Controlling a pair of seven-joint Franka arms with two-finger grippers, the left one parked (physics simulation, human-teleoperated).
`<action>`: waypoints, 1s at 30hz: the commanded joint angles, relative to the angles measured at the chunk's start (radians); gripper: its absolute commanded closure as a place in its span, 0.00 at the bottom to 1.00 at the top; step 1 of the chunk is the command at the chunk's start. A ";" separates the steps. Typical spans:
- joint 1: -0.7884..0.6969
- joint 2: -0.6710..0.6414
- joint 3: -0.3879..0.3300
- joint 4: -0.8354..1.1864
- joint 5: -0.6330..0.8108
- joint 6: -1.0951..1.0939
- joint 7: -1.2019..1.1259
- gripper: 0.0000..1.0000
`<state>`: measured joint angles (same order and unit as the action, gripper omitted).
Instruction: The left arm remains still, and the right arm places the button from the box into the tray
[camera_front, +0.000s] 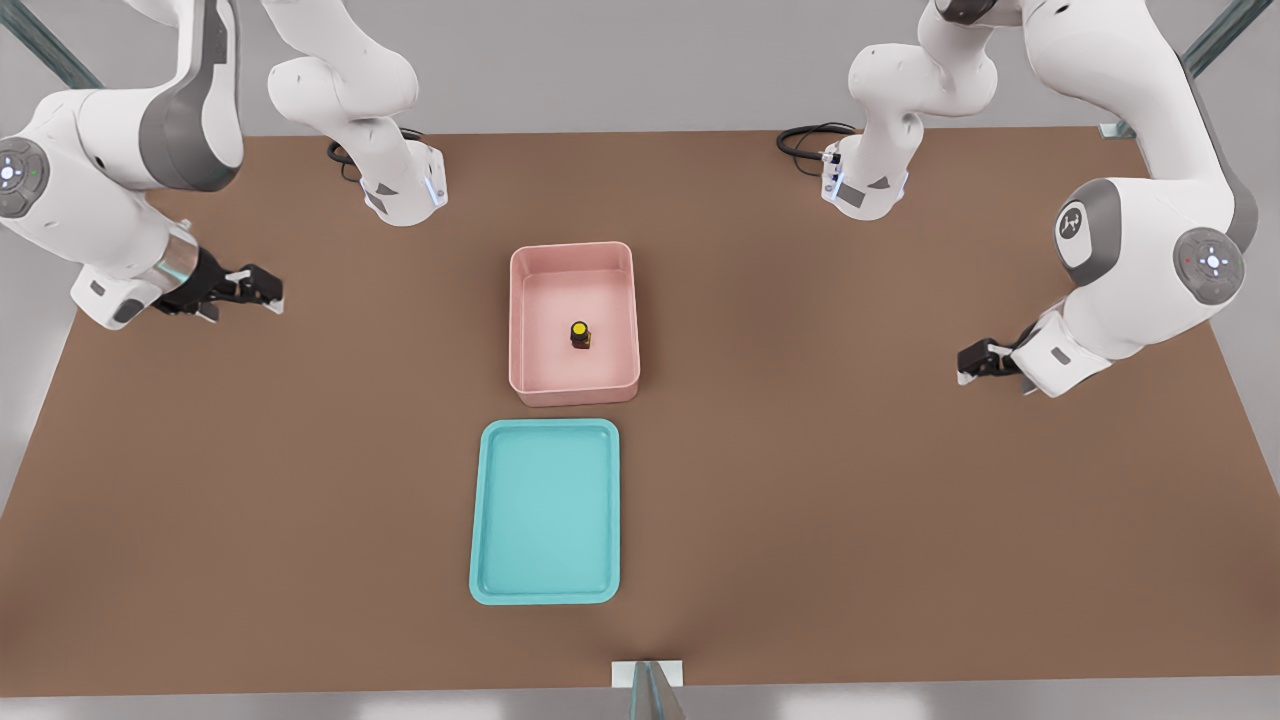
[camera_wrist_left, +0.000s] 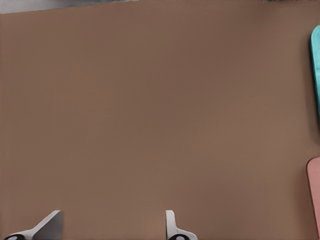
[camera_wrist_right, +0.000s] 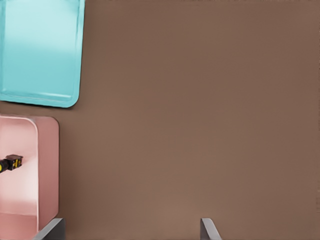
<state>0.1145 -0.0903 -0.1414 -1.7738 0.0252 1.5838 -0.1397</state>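
We see the end effector (camera_front: 262, 291) with fingers apart over the bare desk (camera_front: 300, 480), well apart from the box (camera_front: 573, 322) | button (camera_front: 580, 334) inside box | tray (camera_front: 545, 511) just beside box

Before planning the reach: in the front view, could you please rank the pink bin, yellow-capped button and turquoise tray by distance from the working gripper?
Gripper, front view's left, fingers open.
1. Pink plastic bin, centre.
2. Turquoise shallow tray, below it.
3. Yellow-capped button, inside bin.
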 joint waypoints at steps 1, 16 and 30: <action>-0.001 0.000 -0.001 0.000 0.002 0.030 -0.055 0.00; 0.511 0.130 0.078 -0.088 0.131 0.223 0.649 0.00; 0.530 0.273 0.118 -0.286 0.176 0.637 0.681 0.00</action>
<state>0.6433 0.1840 -0.0314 -2.0453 0.1794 2.1037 0.3284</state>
